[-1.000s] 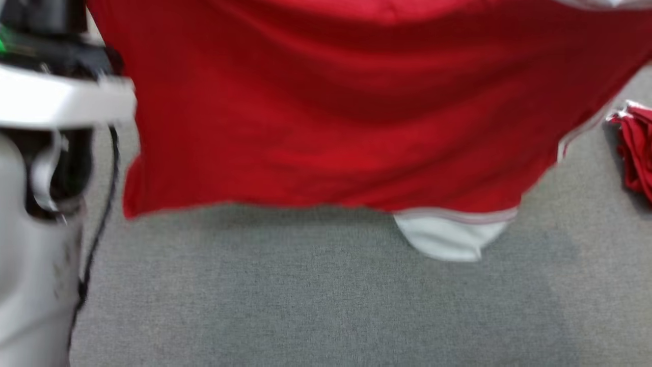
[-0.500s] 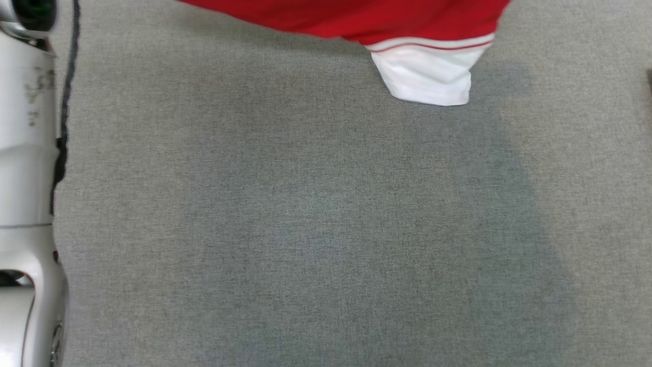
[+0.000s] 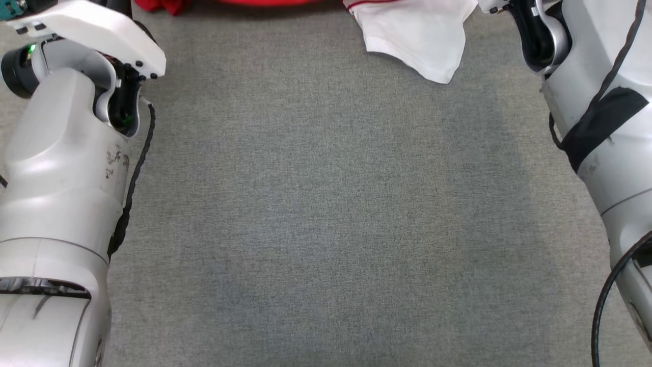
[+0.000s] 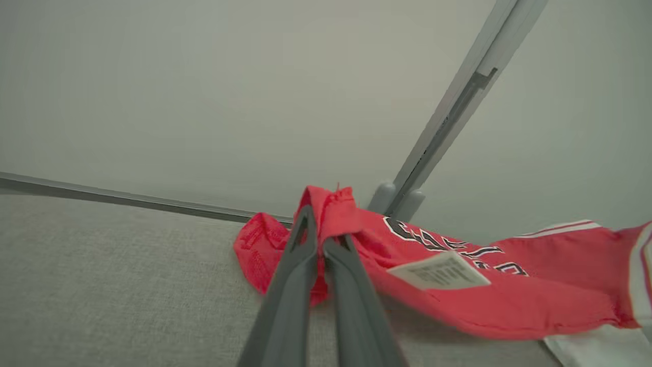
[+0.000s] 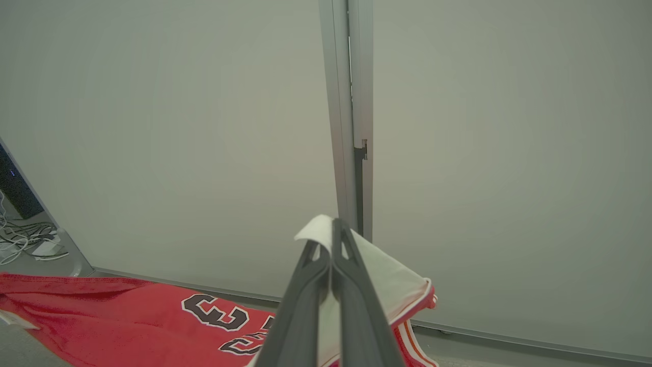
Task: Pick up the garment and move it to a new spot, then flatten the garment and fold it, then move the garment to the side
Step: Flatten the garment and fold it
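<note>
Left arm: the pale left arm (image 3: 61, 153) runs up the left edge of the head view, a black cable along its inner side.

Left claw: in the left wrist view the left claw (image 4: 318, 227) is clamped on a bunched red edge of the garment (image 4: 509, 300), its two dark fingers pressed together with cloth between them.

Garment: a red jersey with black-and-white lettering and a white tag (image 4: 440, 270), spread low along the foot of the wall. In the head view it sits at the far top edge, between the two arms. A white sleeve (image 3: 417, 35) trimmed in red and white droops onto the grey surface (image 3: 326, 204).

Grey surface: a woven grey cloth covers the whole middle of the head view, from arm to arm.

Right claw: in the right wrist view the right claw (image 5: 328, 239) is shut tight on a fold of the white sleeve, which curls over the fingertips. The red body with a large numeral trails off to that view's lower left.

Backdrop: a plain pale wall (image 5: 153, 127), split by a grey metal post (image 5: 349, 102). Loose cables (image 5: 25, 239) lie at the far left of the right wrist view.

Right arm: the pale right arm (image 3: 606, 102) fills the head view's right edge, banded in black.
</note>
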Available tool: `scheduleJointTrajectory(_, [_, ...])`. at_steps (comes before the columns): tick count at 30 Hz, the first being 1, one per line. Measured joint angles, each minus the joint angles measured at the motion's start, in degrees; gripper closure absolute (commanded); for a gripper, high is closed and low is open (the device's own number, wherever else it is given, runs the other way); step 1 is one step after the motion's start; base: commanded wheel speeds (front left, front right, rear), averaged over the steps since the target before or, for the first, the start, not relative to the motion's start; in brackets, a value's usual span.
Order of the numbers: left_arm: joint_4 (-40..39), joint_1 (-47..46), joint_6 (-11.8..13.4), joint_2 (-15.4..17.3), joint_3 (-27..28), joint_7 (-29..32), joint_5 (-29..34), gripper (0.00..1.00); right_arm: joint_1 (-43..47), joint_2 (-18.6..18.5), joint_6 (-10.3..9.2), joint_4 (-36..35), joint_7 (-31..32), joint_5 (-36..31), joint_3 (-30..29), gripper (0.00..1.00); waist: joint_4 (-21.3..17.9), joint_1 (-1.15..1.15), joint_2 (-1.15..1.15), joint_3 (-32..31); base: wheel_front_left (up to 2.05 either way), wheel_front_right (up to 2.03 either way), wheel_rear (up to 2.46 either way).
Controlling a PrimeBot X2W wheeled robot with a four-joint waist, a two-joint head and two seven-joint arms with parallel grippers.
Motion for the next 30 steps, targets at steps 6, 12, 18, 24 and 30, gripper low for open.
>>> scheduleJointTrajectory(6, [1.11, 1.71, -0.31, -0.42, -0.75, -1.92, -2.05, 1.0, 3.7, -0.15, 0.0, -0.05, -2.49, 5.39, 1.24, 1.0, -0.1, 0.0, 0.0, 0.84, 0.0, 0.0, 0.0])
scheduleJointTrajectory(12, [-4.33, 11.41, -0.37, -0.38, -2.72, -2.68, -5.69, 1.0, 17.87, -3.79, 0.0, -11.29, -3.2, 8.84, 1.03, 1.0, 0.25, 0.0, 0.0, -2.1, 0.0, 0.0, 0.0])
scheduleJointTrajectory(18, [-14.34, 25.02, -0.37, 0.93, -2.7, -2.76, -7.26, 1.0, 38.57, -6.69, -0.01, -26.68, -3.27, 7.69, -2.43, 1.0, 0.4, 0.0, 0.0, -6.08, 0.0, 0.0, 0.0])
scheduleJointTrajectory(24, [-22.7, 37.55, -0.37, 3.07, -1.98, -2.76, -7.98, 1.0, 57.68, -7.37, 0.0, -39.49, -3.28, 5.61, -8.02, 1.0, 0.5, 0.0, 0.0, -10.31, 0.0, 0.0, 0.0])
scheduleJointTrajectory(30, [-32.65, 49.14, 1.26, 5.12, -1.34, -2.52, -7.91, 1.0, 73.81, -5.36, 0.0, -52.7, 1.13, 2.75, -14.8, 1.0, 0.66, 0.0, 0.0, -14.41, 0.0, 0.0, 0.0])
